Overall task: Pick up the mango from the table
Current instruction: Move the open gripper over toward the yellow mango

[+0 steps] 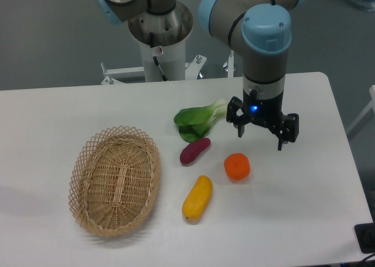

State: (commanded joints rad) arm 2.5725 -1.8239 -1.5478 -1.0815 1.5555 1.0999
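The mango (197, 198) is an elongated yellow fruit shading to orange at its upper end. It lies on the white table (281, 220) in front of the middle, tilted along its length. My gripper (261, 139) hangs above the table to the upper right of the mango, well apart from it. Its two black fingers (241, 126) are spread wide and hold nothing.
A round orange fruit (237, 167) sits just right of the mango's upper end, below the gripper. A purple sweet potato (194, 151) and a green leafy vegetable (199, 121) lie behind the mango. A woven wicker basket (115, 180) stands at the left. The robot base (159, 33) is behind.
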